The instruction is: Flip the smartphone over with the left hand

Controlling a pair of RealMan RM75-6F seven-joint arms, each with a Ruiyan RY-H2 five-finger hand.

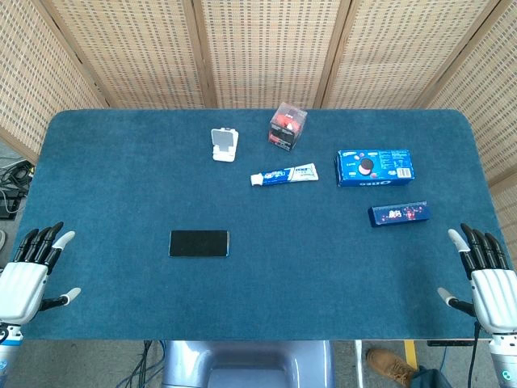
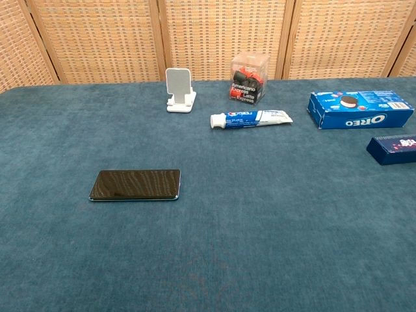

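Observation:
A black smartphone (image 1: 199,243) (image 2: 135,185) lies flat on the blue table, left of centre, its dark glossy face up. My left hand (image 1: 31,271) hovers at the table's front left corner, fingers apart, holding nothing, well to the left of the phone. At the front right corner my right hand (image 1: 483,271) is likewise spread and holds nothing. Neither hand shows in the chest view.
At the back stand a white phone stand (image 1: 224,145) (image 2: 179,90) and a clear box of red and black items (image 1: 287,125) (image 2: 249,78). A toothpaste tube (image 1: 283,175) (image 2: 251,119), an Oreo box (image 1: 375,167) (image 2: 361,108) and a small dark blue box (image 1: 398,213) (image 2: 393,148) lie right of centre.

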